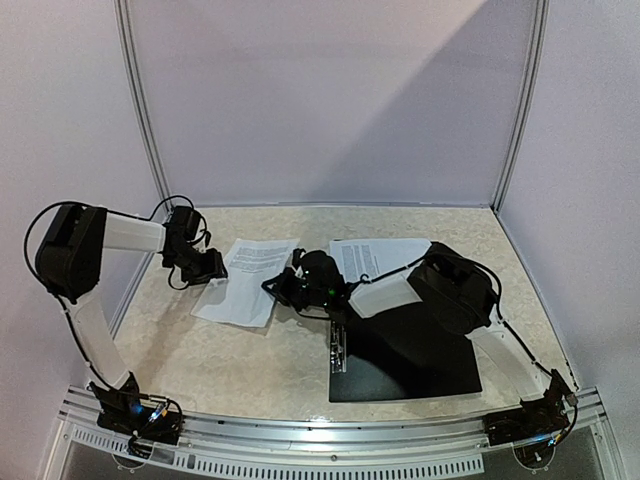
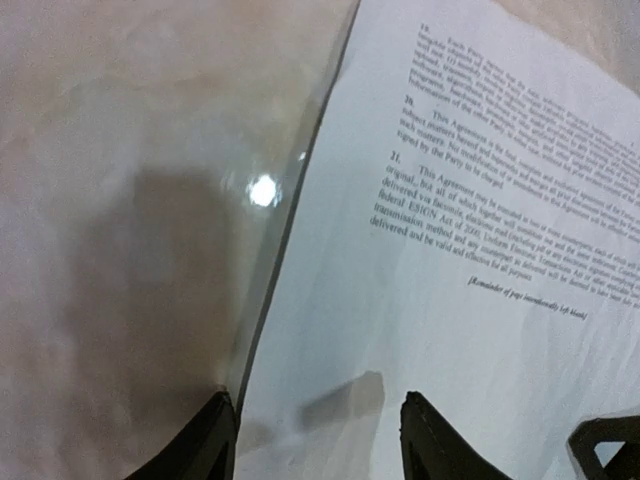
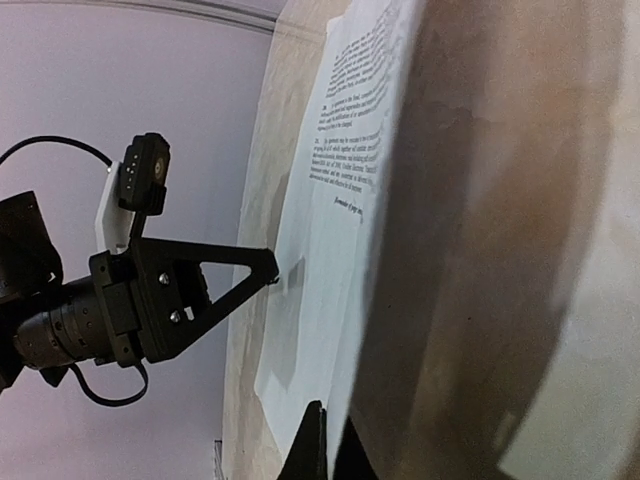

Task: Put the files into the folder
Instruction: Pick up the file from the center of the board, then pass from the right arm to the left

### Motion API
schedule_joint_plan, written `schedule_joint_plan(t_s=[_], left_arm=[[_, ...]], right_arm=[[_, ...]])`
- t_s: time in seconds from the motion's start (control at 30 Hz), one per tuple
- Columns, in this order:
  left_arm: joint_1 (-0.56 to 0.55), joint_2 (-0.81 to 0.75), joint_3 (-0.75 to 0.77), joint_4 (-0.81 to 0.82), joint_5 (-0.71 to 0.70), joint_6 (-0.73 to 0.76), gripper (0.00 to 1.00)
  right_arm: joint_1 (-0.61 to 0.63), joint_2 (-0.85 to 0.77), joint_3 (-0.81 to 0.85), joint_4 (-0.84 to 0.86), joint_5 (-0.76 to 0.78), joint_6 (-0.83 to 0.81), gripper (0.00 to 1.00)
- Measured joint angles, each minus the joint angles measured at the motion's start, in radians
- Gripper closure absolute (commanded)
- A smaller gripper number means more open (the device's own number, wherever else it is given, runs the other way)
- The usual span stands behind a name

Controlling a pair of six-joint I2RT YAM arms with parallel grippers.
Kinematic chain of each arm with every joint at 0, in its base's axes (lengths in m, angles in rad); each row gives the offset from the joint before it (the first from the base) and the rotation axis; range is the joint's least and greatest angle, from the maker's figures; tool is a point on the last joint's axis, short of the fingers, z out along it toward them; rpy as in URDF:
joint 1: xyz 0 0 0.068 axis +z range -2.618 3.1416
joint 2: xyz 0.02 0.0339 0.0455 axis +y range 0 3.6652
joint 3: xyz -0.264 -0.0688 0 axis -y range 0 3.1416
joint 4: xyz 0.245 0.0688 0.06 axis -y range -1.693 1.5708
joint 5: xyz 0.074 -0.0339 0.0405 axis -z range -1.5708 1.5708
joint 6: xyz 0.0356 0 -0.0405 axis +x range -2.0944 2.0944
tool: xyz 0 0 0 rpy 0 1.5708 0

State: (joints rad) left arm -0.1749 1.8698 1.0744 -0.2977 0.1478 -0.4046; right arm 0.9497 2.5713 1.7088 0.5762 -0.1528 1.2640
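The files [image 1: 245,280] are white printed sheets lying on the table left of centre; they also show in the left wrist view [image 2: 470,250] and the right wrist view [image 3: 330,230]. My left gripper [image 1: 212,268] is open with its tips down on the sheets' left edge [image 2: 320,440]. My right gripper [image 1: 285,285] is shut on the sheets' right edge [image 3: 333,450], which is raised a little. The folder [image 1: 410,350] lies open and flat at the front right, its metal clip [image 1: 338,345] along its left side. The right arm crosses above it.
A second printed sheet [image 1: 378,255] lies behind the right arm, partly under it. Pale booth walls [image 1: 320,100] close the table at the back and sides. A metal rail [image 1: 330,435] runs along the near edge.
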Motion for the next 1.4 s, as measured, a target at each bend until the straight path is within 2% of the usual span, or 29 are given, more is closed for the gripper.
schedule_joint_plan(t_s=[0.2, 0.33, 0.47, 0.53, 0.6, 0.7, 0.73, 0.8, 0.9, 1.03, 1.23, 1.33, 1.4], left_arm=[[-0.006, -0.179, -0.058, -0.088, -0.048, -0.012, 0.39], [-0.010, -0.416, -0.060, -0.042, -0.093, 0.006, 0.37], [-0.057, -0.766, -0.156, 0.143, -0.159, 0.051, 0.19], [-0.100, -0.953, -0.219, 0.246, -0.161, 0.093, 0.19], [-0.127, -1.054, -0.226, 0.316, -0.132, 0.142, 0.19], [-0.195, -1.027, -0.154, 0.322, -0.086, 0.233, 0.18], [-0.226, -0.996, -0.129, 0.304, -0.064, 0.257, 0.02], [-0.308, -0.914, -0.061, 0.229, -0.005, 0.322, 0.00], [-0.438, -0.804, 0.009, 0.100, 0.070, 0.402, 0.00], [-0.618, -0.742, 0.106, -0.065, 0.126, 0.489, 0.00], [-0.835, -0.645, 0.262, -0.206, 0.072, 0.582, 0.00], [-0.883, -0.573, 0.264, -0.243, 0.032, 0.608, 0.06], [-0.894, -0.517, 0.264, -0.261, 0.007, 0.621, 0.15]], right_arm=[[0.009, -0.040, 0.000, -0.098, -0.060, -0.182, 1.00], [0.023, -0.148, -0.016, -0.261, -0.120, -0.370, 1.00], [0.042, -0.372, -0.089, -0.486, -0.194, -0.602, 1.00], [0.055, -0.488, -0.133, -0.588, -0.204, -0.724, 1.00], [0.075, -0.628, -0.212, -0.686, -0.215, -0.849, 1.00], [0.106, -0.798, -0.311, -0.824, -0.235, -0.980, 1.00], [0.116, -0.848, -0.335, -0.878, -0.239, -1.015, 1.00], [0.133, -0.921, -0.362, -0.974, -0.238, -1.068, 1.00], [0.148, -1.013, -0.373, -1.116, -0.209, -1.120, 1.00], [0.149, -1.104, -0.374, -1.274, -0.151, -1.152, 1.00], [0.163, -1.176, -0.377, -1.495, -0.041, -1.164, 1.00], [0.180, -1.189, -0.386, -1.569, 0.009, -1.161, 1.00], [0.187, -1.202, -0.388, -1.608, 0.033, -1.155, 1.00]])
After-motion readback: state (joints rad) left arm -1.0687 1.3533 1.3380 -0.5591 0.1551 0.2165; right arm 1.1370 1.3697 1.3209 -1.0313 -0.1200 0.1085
